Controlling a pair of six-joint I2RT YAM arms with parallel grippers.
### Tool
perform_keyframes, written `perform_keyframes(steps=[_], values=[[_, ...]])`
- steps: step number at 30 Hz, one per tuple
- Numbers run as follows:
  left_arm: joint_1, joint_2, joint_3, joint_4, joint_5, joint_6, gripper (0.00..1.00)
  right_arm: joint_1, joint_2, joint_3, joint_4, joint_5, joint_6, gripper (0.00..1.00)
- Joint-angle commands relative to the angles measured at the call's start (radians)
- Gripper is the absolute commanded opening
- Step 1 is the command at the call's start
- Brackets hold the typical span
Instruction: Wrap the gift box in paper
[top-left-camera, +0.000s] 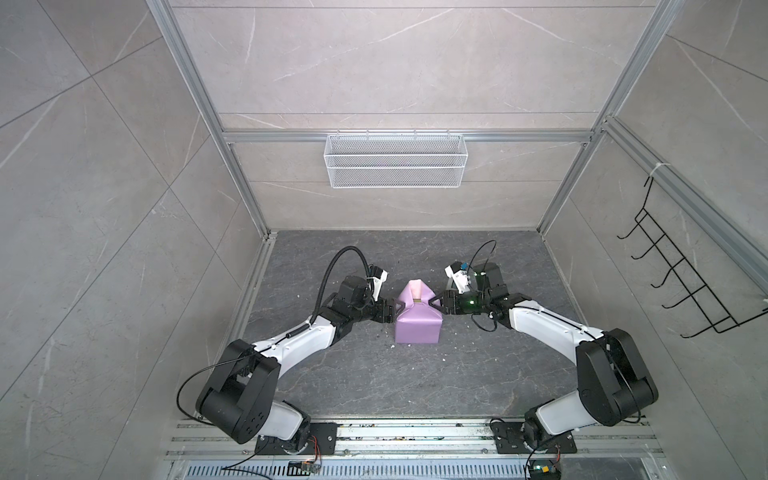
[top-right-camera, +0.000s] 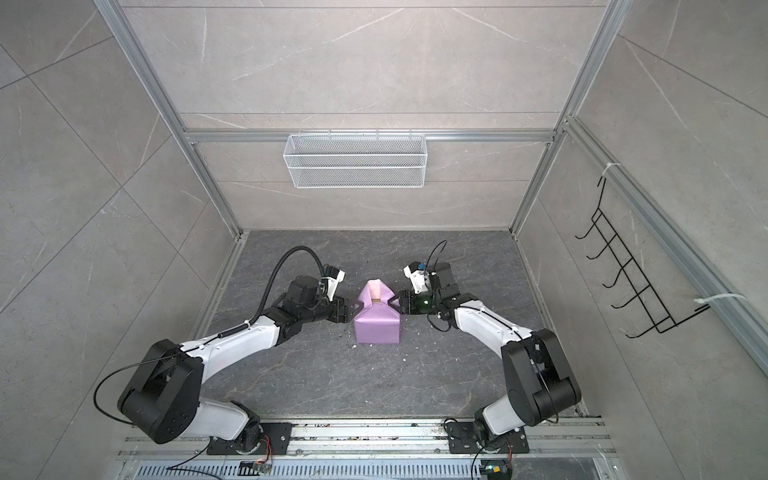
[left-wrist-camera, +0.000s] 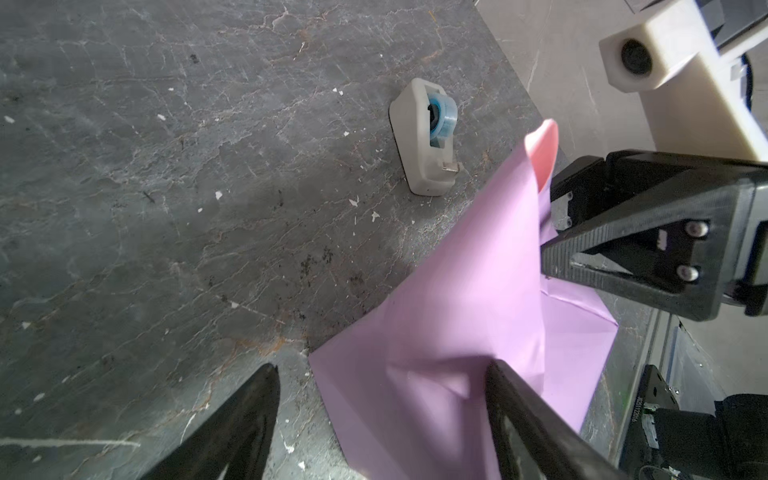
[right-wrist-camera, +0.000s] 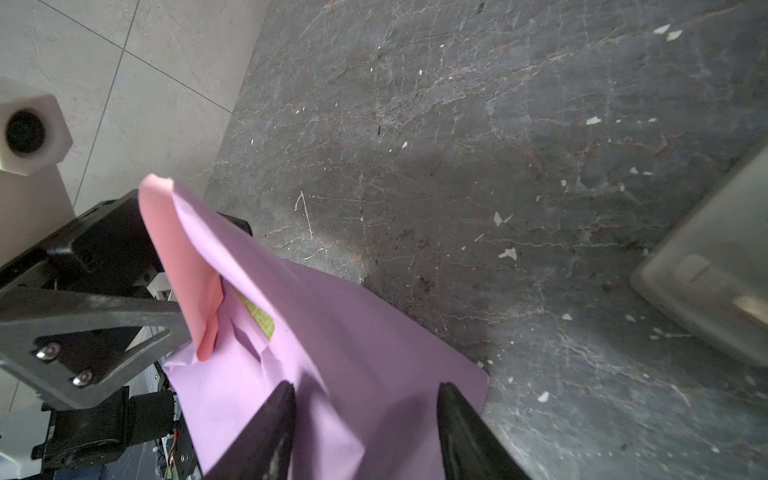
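The gift box stands mid-table, almost wholly covered by the lilac paper (top-left-camera: 417, 328) (top-right-camera: 376, 326). Only an olive sliver of the box (top-left-camera: 417, 298) (right-wrist-camera: 261, 316) shows at the far, unclosed end, where a pink-faced flap (top-left-camera: 415, 286) (right-wrist-camera: 178, 257) stands up. My left gripper (top-left-camera: 400, 306) (left-wrist-camera: 382, 368) is open at the wrapped box's left side, one finger against the paper and the other over bare table. From the right, my right gripper (top-left-camera: 434, 302) (right-wrist-camera: 365, 388) is also open, its fingertips spread against the folded paper (right-wrist-camera: 374, 353).
A grey-white tape dispenser (left-wrist-camera: 424, 137) with a blue roll lies on the dark stone table behind the box; in the right wrist view it is a blurred grey shape (right-wrist-camera: 706, 282). A white wire basket (top-left-camera: 395, 160) and a black hook rack (top-left-camera: 685, 282) hang on the walls.
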Motion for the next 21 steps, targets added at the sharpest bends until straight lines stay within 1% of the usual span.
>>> perform_keyframes(steps=[1,6,12,19,21], values=[[-0.002,0.030,0.062,-0.012,0.022,0.051,0.80,0.011,0.019,-0.010,-0.011,0.013,-0.020,0.56],[0.005,0.068,0.105,-0.039,0.013,0.090,0.80,0.011,0.021,-0.006,-0.011,0.013,-0.021,0.56],[0.022,0.093,0.136,-0.032,0.073,0.115,0.79,0.010,0.027,-0.001,-0.012,0.014,-0.023,0.56],[0.038,0.140,0.168,-0.039,0.124,0.138,0.72,0.012,0.034,0.009,-0.010,0.013,-0.021,0.56],[0.036,0.159,0.186,-0.048,0.143,0.148,0.68,0.012,0.035,0.012,-0.014,0.012,-0.023,0.56]])
